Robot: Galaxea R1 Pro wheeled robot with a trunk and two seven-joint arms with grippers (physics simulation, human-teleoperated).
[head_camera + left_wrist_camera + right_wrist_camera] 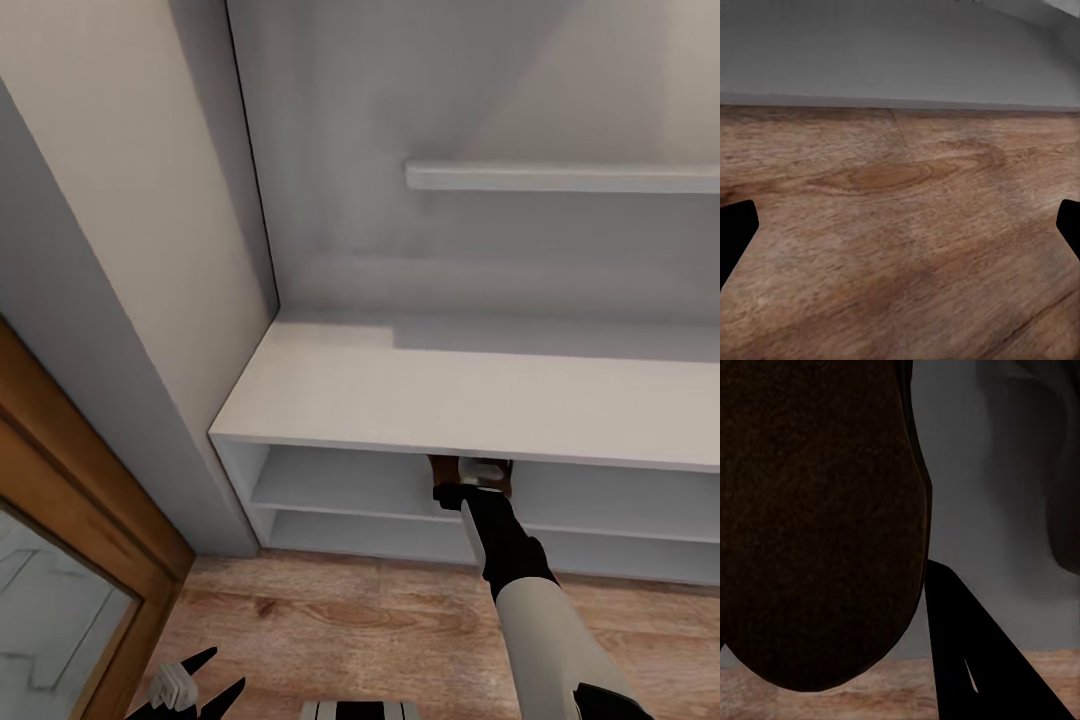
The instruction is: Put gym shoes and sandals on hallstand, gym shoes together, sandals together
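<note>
- Our right tool [473,487] grips a sandal [817,517] just inside the rack [450,395] — reaching for its upper shelf.
- Left tool [195,685] hangs spread open over the floor [900,240] — idle.

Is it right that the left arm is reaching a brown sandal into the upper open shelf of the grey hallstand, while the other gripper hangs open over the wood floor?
Not quite: the head view shows the right gripper taking the sandal into the hallstand; the left gripper hangs open over the wood floor.
</note>
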